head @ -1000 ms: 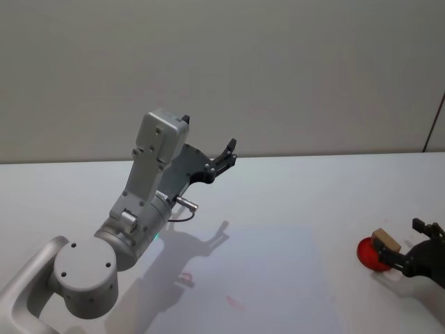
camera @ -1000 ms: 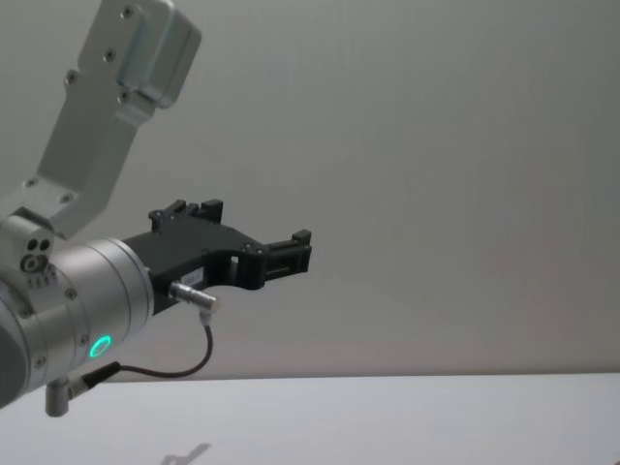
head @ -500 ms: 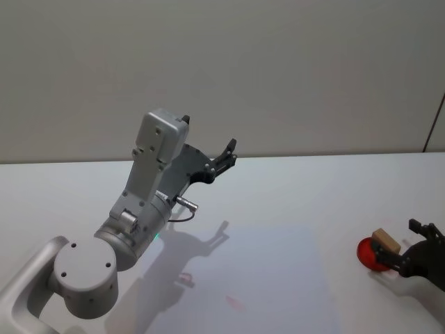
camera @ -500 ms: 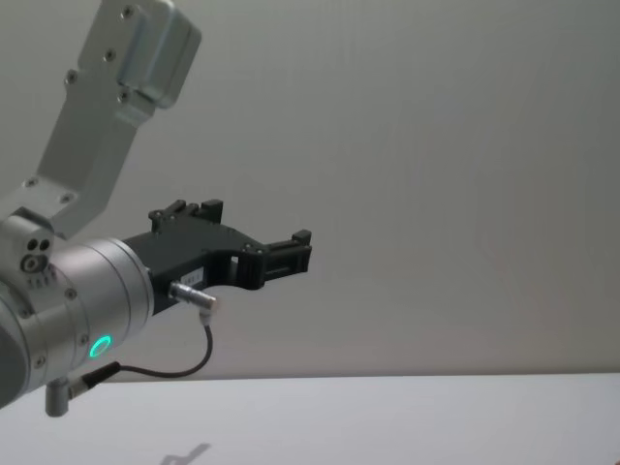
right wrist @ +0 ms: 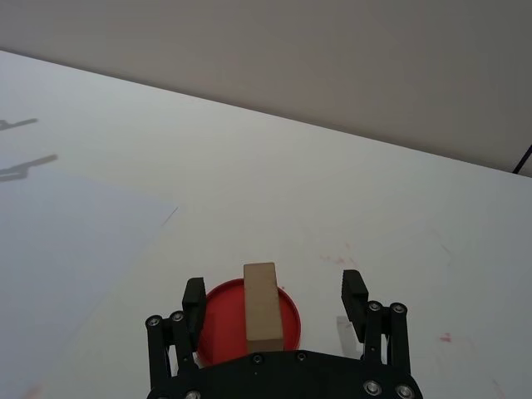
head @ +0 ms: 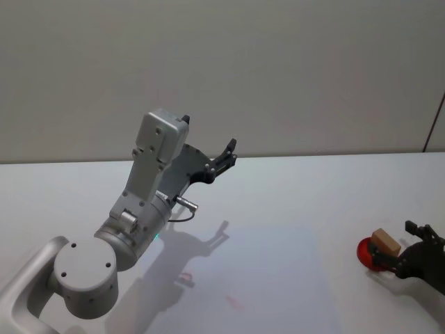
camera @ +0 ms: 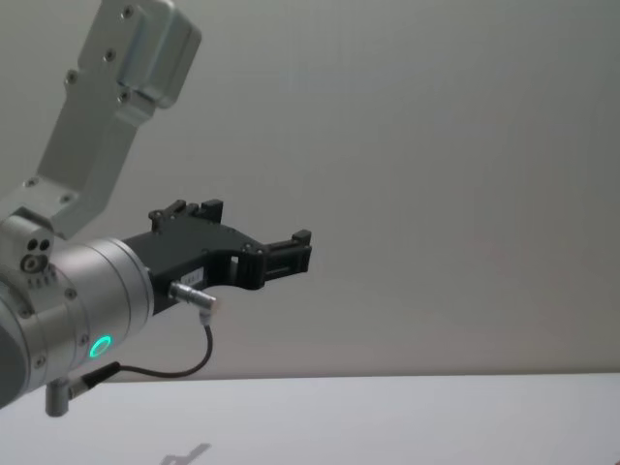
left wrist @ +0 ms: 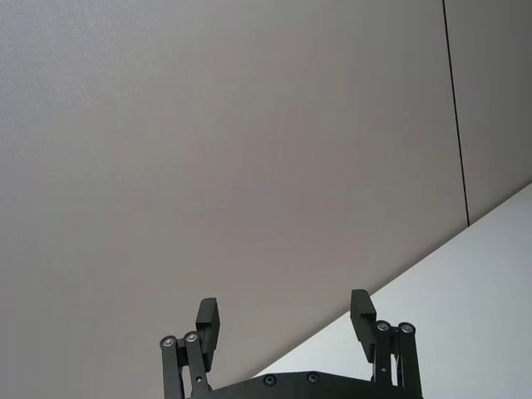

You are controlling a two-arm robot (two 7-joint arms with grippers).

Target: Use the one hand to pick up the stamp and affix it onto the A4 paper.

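At centre left the left hand [head: 226, 154] is held raised and released. The paper [head: 271, 278] lies at lower centre of the desk [head: 334, 188]. At lower right the stamp [head: 382, 241] stands on a red disc [head: 364, 252], framed but untouched by the released right hand [head: 393, 243]. It could be tipped by a skewed clench. Bare desk is seen between stamp and paper, whose edge could be snagged by a low pass.

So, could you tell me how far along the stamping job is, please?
Nothing looks finished: the stamp stands on its red disc, off the paper. In hand: the right tool is open, fingers either side of the stamp, not gripping it. Left to do: grip, lift, carry to the paper, press. The left tool is parked, raised and open.
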